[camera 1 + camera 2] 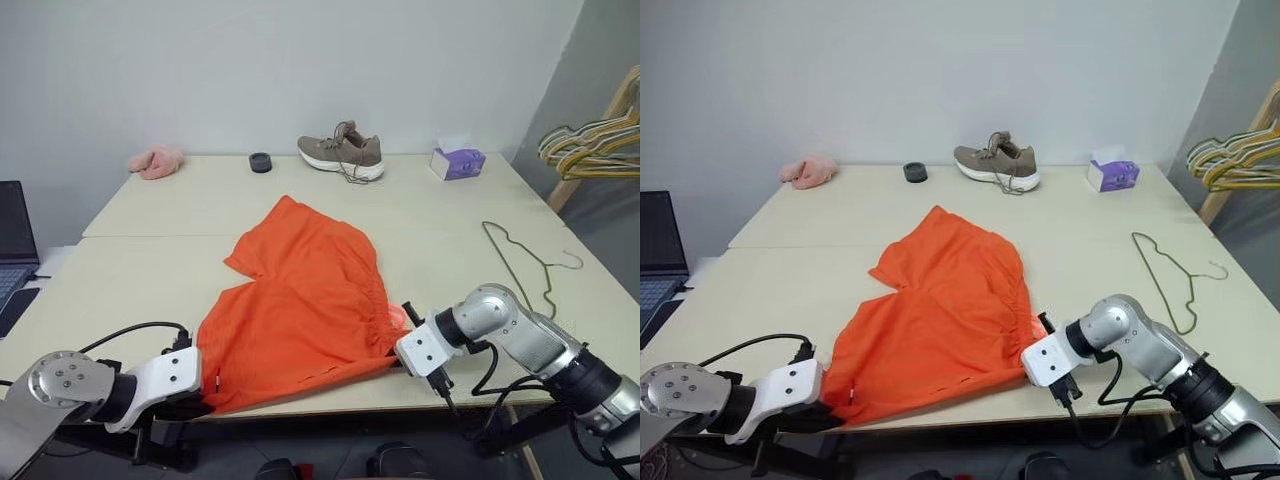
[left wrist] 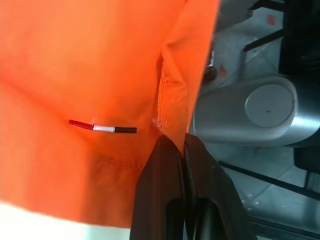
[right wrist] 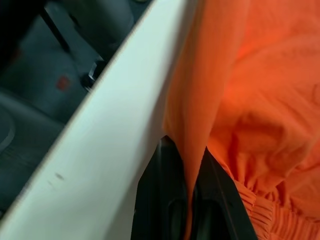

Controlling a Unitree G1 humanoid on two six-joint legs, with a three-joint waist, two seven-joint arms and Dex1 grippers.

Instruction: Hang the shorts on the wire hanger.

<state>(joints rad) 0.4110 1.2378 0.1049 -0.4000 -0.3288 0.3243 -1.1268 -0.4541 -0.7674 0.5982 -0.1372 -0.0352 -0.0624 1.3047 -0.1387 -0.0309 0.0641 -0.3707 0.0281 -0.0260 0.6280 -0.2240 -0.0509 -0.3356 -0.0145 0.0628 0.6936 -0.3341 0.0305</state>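
Both grippers clamped on shorts (image 1: pixel 300 310) at near table (image 1: pixel 150 270) edge. Left gripper (image 2: pixel 184 150) pinching a hem fold at the near-left corner, fabric sandwiched between the black fingers (image 2: pixel 160 200). Right gripper (image 3: pixel 192 165) pinching an edge right next to the gathered waistband, at the near-right side. Probably a two-point hold so the cloth lies spread out rather than bunched. Most of shorts flat on table, far end pointing toward shoe (image 1: pixel 342 153); near edge stretched taut above table top between the two grips.

Hanger (image 1: pixel 520 262) flat on table, right of shorts, well apart, hook end toward right table edge. Nothing on it yet. Not touching shorts or either arm.

Judgement: grasp done, hanging not started. Next likely open both grippers and let go of shorts on table; thin wire lying flat could be awkward to thread with both grippers occupied.
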